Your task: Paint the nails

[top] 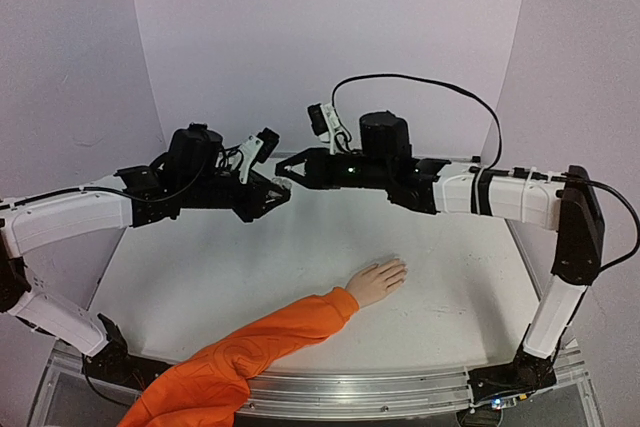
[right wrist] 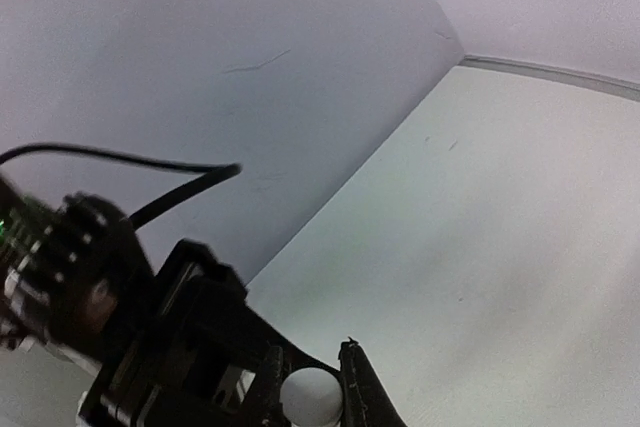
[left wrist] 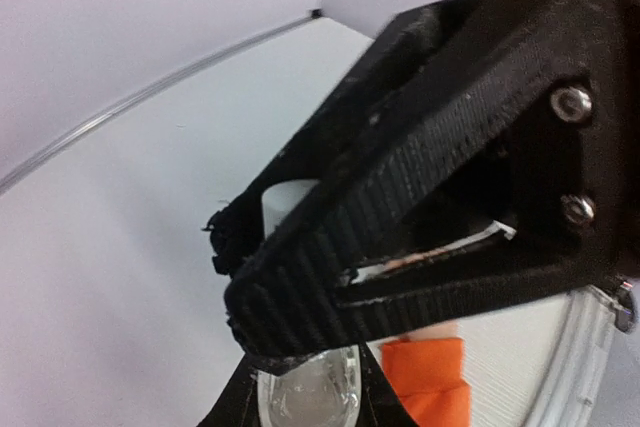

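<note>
The pale mannequin hand (top: 378, 282) with an orange sleeve (top: 250, 352) lies flat on the white table, fingers pointing right. Its nails (top: 401, 267) are too small to make out. Both grippers meet in the air above the table's far middle, well behind the hand. My left gripper (top: 279, 192) is shut on a small clear glass bottle (left wrist: 305, 397). My right gripper (top: 289, 173) is shut on the bottle's white cap (right wrist: 311, 397), which also shows in the left wrist view (left wrist: 288, 203). The right gripper's black finger (left wrist: 420, 207) crosses most of the left wrist view.
The white table (top: 450, 287) is walled by pale lilac panels at the back and sides. A metal rail (top: 400, 387) runs along the near edge. A black cable (top: 420, 82) loops over the right arm. The sleeve shows in the left wrist view (left wrist: 432, 379).
</note>
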You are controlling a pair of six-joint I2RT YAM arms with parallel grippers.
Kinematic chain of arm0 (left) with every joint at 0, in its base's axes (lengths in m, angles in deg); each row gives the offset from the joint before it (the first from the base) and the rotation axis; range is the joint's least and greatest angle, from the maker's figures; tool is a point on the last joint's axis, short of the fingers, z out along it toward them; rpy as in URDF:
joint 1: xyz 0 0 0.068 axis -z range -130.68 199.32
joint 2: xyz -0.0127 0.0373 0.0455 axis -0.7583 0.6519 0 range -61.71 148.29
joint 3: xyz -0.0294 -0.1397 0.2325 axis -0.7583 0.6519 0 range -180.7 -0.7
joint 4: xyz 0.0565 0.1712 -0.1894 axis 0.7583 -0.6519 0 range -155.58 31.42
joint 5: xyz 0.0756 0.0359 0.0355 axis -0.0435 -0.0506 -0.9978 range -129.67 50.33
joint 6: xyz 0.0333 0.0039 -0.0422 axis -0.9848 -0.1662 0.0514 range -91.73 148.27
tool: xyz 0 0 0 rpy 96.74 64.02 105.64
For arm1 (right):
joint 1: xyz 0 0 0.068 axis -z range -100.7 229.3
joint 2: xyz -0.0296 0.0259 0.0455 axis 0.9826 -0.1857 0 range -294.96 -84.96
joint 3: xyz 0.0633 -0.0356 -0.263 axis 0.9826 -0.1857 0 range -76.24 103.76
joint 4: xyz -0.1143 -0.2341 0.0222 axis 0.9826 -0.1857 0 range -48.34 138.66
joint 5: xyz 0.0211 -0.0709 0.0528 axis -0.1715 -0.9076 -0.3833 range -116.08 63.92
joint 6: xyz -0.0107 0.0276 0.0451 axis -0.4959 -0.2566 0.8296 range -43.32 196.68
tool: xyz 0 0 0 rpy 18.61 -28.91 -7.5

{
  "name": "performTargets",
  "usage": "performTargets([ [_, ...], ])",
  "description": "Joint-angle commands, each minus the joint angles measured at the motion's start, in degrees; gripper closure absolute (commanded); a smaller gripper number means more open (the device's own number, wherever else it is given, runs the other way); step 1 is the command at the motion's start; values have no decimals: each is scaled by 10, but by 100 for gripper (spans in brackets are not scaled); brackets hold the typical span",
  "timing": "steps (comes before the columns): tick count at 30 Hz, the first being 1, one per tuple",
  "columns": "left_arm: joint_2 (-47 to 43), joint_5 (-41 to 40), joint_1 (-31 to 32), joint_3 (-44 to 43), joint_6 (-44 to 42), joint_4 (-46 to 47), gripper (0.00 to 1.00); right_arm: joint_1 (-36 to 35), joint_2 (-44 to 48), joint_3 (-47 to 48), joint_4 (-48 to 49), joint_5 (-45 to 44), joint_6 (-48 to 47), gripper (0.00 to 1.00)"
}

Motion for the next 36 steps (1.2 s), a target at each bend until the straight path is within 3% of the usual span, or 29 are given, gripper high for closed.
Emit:
performTargets([
  [1, -18, 515, -53, -57, 31, 66, 100, 14, 54, -70, 263, 452, -41, 100],
  [2, -12, 606, -59, -65, 46, 77, 100, 6, 61, -86, 344, 538, -1, 100],
  [4, -2, 707, -61, -91, 64, 93, 100, -9, 80, -105, 387, 594, 8, 100],
  [7, -6, 693, -61, -90, 57, 95, 100, -4, 105, -134, 373, 574, -19, 100],
  [12, -3, 582, -61, -80, 51, 95, 100, 3, 105, -137, 324, 497, -41, 92],
  [15, -6, 481, -61, -68, 46, 95, 100, 9, 118, -133, 260, 424, -75, 69],
  [18, -28, 322, -58, -40, 27, 91, 100, 26, 144, -135, 192, 339, -106, 52],
  [21, -43, 153, -49, -22, 21, 75, 100, 41, 164, -149, 166, 277, -116, 39],
  [24, -29, 53, -35, -44, 3, 8, 100, 43, 167, -139, 107, 215, -126, 26],
  [29, 17, -113, 13, -117, -33, -90, 100, 43, 120, -68, 1, 108, -89, 21],
  [36, 0, -146, 21, -84, 6, -59, 100, 41, 87, -35, -23, -15, 10, 20],
])
